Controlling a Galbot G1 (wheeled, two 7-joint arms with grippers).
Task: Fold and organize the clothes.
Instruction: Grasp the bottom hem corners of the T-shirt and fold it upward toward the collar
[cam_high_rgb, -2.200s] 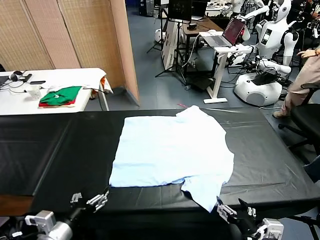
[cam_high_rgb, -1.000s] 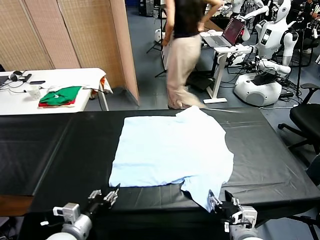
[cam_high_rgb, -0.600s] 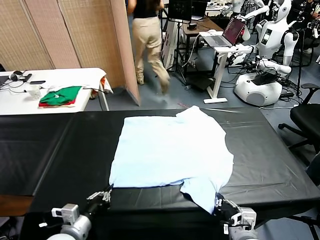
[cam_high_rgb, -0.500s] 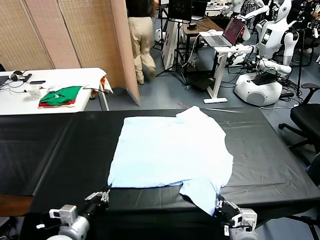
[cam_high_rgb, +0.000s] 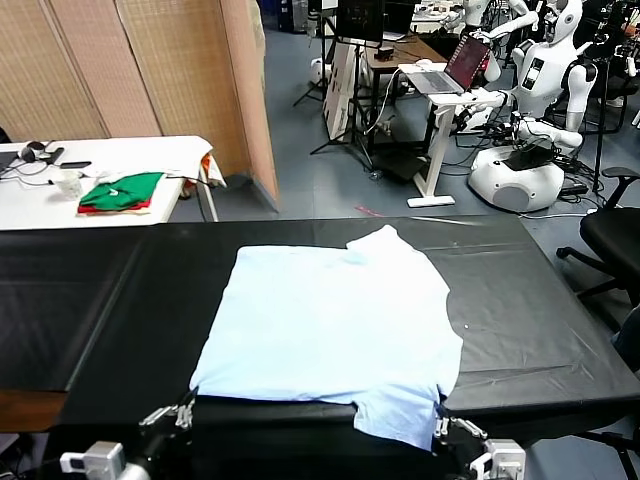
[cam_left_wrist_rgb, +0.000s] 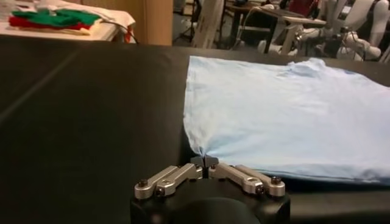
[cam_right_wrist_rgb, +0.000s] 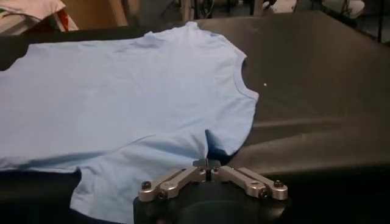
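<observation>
Head view, L gripper (cam_high_rgb: 183, 413) & R gripper (cam_high_rgb: 441, 428) each pinched onto T-shirt (cam_high_rgb: 325, 320) near edge, black table (cam_high_rgb: 90, 300)

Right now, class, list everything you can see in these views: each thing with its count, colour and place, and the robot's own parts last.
T-shirt: one, pale light blue, spread flat on the black table, near edge at the front rim.
Black table: one, directly before the robot.
Folded garments: a green one on a red one, on the white side table.
White side table: one, far left.
Laptop: one, open, on a stand at the back.
White robots: at least two, back right.
Left gripper: one, shut on the T-shirt's near left corner.
Right gripper: one, shut on the T-shirt near its sleeve.
</observation>
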